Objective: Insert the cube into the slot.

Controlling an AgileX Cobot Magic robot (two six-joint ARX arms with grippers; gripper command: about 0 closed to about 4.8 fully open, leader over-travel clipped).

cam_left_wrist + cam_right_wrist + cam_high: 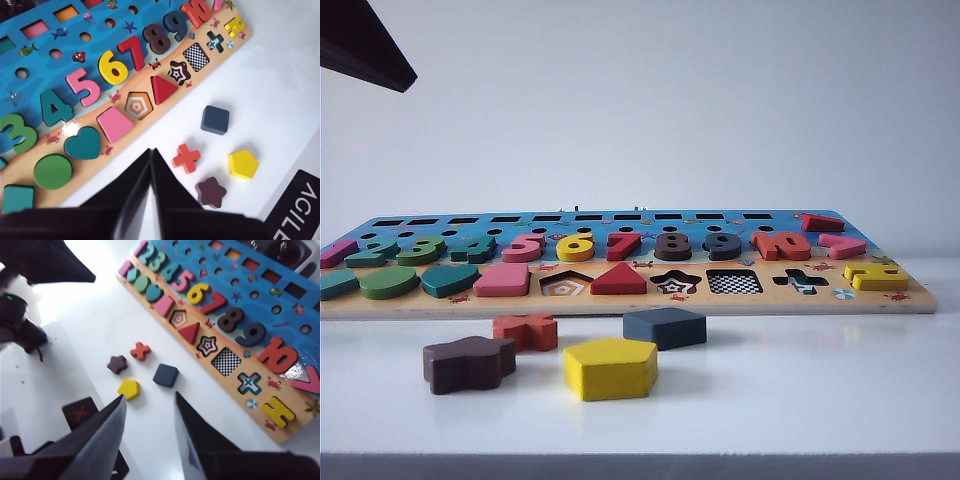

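The cube (665, 327) is a flat dark navy block lying on the white table in front of the puzzle board (620, 303). It also shows in both wrist views (215, 119) (166, 375). The slot (734, 282) is the checkerboard square recess in the board's front row, bare (196, 56) (226, 361). My left gripper (151, 150) hangs above the table near the board's front edge, shut with nothing in it. My right gripper (150, 396) hovers high over the table, open and empty; the cube lies beyond its fingertips.
A yellow pentagon block (610, 367), a dark brown star block (468, 362) and a red cross block (526, 331) lie loose near the cube. A dark part of the left arm (365, 45) shows at the upper left of the exterior view.
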